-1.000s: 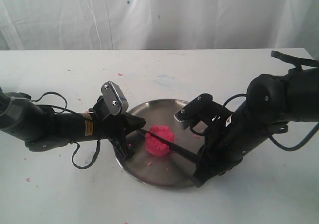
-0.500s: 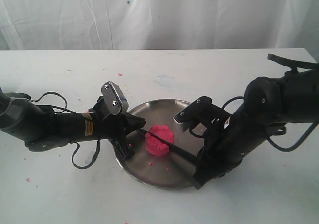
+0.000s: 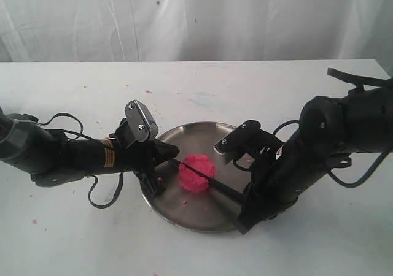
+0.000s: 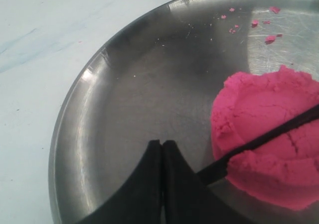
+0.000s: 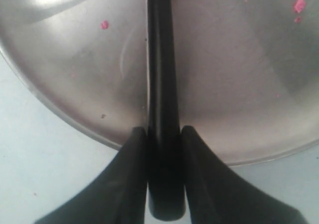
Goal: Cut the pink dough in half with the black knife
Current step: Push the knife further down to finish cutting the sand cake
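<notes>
one white curtain [image 3: 184,18] backs table [image 3: 73,239], plate [image 3: 196,210], pink dough [image 3: 193,181].

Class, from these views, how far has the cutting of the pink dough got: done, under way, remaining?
Done: the right gripper clamps the black knife by its handle. Under way: the blade presses a groove across the pink dough on the steel plate. Left: cutting through; the dough is one lump.

1 pink dough [image 3: 196,173], 1 black knife [image 3: 224,187], 1 steel plate [image 3: 202,140], 2 pincers: left pincer [image 4: 162,145], right pincer [image 5: 163,132].
</notes>
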`<move>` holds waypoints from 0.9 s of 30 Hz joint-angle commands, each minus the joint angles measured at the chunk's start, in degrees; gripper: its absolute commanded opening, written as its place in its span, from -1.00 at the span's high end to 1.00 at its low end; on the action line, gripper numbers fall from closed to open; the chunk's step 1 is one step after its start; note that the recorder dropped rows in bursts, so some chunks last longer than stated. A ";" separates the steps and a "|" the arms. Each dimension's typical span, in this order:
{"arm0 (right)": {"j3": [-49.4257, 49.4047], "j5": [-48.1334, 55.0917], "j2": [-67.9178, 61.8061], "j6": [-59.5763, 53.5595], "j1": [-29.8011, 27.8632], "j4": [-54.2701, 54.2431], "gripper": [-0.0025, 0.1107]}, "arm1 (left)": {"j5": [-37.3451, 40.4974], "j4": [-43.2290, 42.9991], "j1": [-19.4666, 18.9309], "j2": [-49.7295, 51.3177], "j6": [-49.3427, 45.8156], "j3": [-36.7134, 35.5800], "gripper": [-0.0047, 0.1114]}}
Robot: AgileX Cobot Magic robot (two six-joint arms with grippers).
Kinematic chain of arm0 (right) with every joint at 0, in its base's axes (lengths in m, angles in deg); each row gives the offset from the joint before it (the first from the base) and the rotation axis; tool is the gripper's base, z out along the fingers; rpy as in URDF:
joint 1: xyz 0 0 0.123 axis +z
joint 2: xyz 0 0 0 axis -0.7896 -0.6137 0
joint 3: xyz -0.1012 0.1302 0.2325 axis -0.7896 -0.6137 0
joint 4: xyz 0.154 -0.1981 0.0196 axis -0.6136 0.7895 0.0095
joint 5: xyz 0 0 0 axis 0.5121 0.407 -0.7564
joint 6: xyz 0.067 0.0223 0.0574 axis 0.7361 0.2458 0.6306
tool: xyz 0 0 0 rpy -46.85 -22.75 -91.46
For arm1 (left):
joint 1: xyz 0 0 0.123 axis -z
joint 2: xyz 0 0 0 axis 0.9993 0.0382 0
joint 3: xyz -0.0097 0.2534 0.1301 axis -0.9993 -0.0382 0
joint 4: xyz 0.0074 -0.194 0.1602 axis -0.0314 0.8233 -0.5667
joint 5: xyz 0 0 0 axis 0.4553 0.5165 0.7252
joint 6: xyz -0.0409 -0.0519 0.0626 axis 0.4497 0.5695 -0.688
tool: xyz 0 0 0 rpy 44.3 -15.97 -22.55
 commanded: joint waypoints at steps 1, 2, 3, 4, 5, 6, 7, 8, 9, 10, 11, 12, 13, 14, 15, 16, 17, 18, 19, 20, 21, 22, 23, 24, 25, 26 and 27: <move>-0.19 -1.84 -1.51 -0.61 0.12 -0.09 0.96 | 2.64 -1.39 0.17 0.46 0.04 -0.36 0.92; -0.19 -1.86 -2.05 -0.61 0.12 0.01 0.96 | 2.70 -1.39 0.17 0.46 0.04 -0.36 0.92; -0.19 -2.12 -2.50 -0.61 0.12 -0.16 0.96 | 2.70 -1.39 0.17 0.46 0.04 -0.36 0.92; -0.19 -2.27 -2.65 -0.61 0.12 -0.90 0.96 | 2.70 -1.39 0.17 0.46 0.04 -0.36 0.92; -0.09 -2.38 -2.75 -0.61 0.12 -1.45 0.96 | 2.70 -1.39 0.17 0.46 0.04 -0.36 0.92; -0.09 -2.38 -2.75 -0.61 0.12 -1.55 0.96 | 2.70 -1.39 0.17 0.46 0.04 -0.36 0.92; -0.09 -2.38 -2.75 -0.61 0.12 -1.55 0.96 | 3.22 -1.39 0.17 0.46 0.04 -0.36 0.92; -0.09 -2.28 -2.75 -0.61 0.12 -1.40 0.96 | 3.79 -1.39 0.17 0.46 0.04 -0.36 0.92; -0.09 -2.28 -2.75 -0.61 0.12 -1.40 0.96 | 4.58 -1.39 0.17 0.46 0.04 -0.36 0.92; -0.09 -2.28 -2.75 -0.61 0.12 -1.40 0.96 | 5.35 -1.39 0.17 0.46 0.04 -0.36 0.92; -0.09 -2.28 -2.75 -0.61 0.12 -1.54 0.96 | 6.12 -1.39 0.17 0.46 0.04 -0.36 0.92; -0.09 -2.18 -2.75 -0.61 0.12 -1.54 0.96 | 6.57 -1.39 0.17 0.46 0.04 -0.36 0.92; -0.09 -2.18 -2.99 -0.61 0.12 -1.54 0.96 | 6.96 -1.36 0.17 0.46 0.04 -0.36 0.92; -0.09 -2.03 -3.22 -0.61 0.12 -1.54 0.96 | 7.10 -1.10 0.17 0.46 0.04 -0.36 0.92; -0.09 -2.03 -3.57 -0.61 0.12 -1.54 0.96 | 7.10 -1.10 0.17 0.46 0.04 -0.36 0.92; -0.09 -2.03 -3.96 -0.61 0.12 -1.54 0.96 | 7.10 -1.10 0.17 0.46 0.04 -0.36 0.92; -0.09 -2.03 -4.36 -0.61 0.12 -1.54 0.96 | 7.10 -1.10 0.17 0.46 0.04 -0.36 0.92; -0.09 -2.03 -4.96 -0.61 0.12 -1.54 0.96 | 7.10 -1.10 0.17 0.46 0.04 -0.36 0.92; -0.09 -2.38 -5.27 -0.61 0.12 -1.54 0.96 | 7.10 -1.10 0.17 0.46 0.04 -0.36 0.92; -0.09 -2.67 -5.54 -0.61 0.12 -1.54 0.96 | 7.10 -1.10 0.17 0.46 0.04 -0.36 0.92; -0.09 -2.96 -5.51 -0.61 0.12 -1.82 0.96 | 7.10 -1.10 0.17 0.46 0.04 -0.36 0.92; -0.09 -2.96 -5.51 -0.61 0.12 -1.81 0.96 | 7.10 -1.10 0.17 0.46 0.04 -0.36 0.92; -0.09 -2.96 -5.51 -0.61 0.12 -1.98 0.96 | 7.10 -1.10 0.17 0.46 0.04 -0.36 0.92; -0.09 -2.84 -5.51 -0.61 0.12 -1.97 0.96 | 7.10 -1.10 0.17 0.46 0.04 -0.36 0.92; -0.09 -2.84 -5.51 -0.61 0.12 -1.97 0.96 | 7.20 -1.09 0.17 0.46 0.04 -0.36 0.92; -0.09 -2.68 -5.51 -0.61 0.12 -1.97 0.96 | 7.20 -1.09 0.17 0.46 0.04 -0.36 0.92; -0.09 -2.59 -5.51 -0.61 0.12 -1.97 0.96 | 7.34 -1.09 0.17 0.46 0.04 -0.36 0.92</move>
